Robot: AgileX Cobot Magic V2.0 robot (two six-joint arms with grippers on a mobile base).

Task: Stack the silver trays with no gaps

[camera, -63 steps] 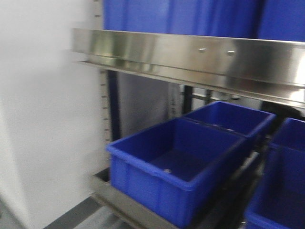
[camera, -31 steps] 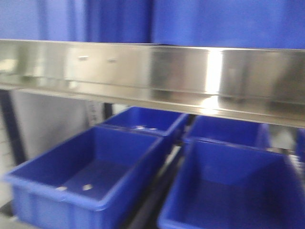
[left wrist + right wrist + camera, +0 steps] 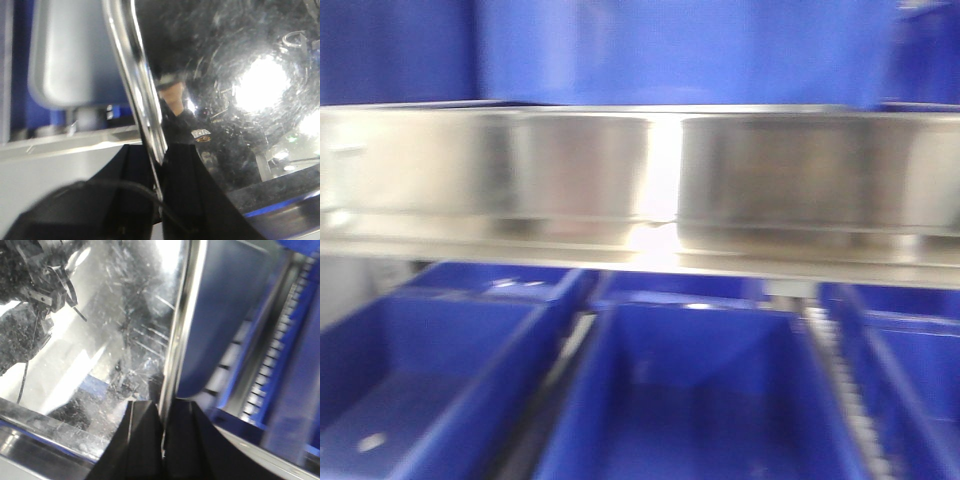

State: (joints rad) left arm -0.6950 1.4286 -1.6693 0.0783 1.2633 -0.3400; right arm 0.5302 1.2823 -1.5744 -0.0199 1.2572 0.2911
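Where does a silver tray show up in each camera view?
Front view: too blurred to tell a tray from the steel rail.
Left wrist: silver tray fills the right; left gripper pinches its rim.
Right wrist: silver tray fills the left; right gripper pinches its rim.
Shared landmark: blue bins.

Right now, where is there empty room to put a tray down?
The middle blue bin below the steel shelf rail looks bare inside. The left blue bin is mostly bare, with small bits on its floor. Crowded: above the rail, packed with more blue bins, and the narrow gaps between the lower bins.
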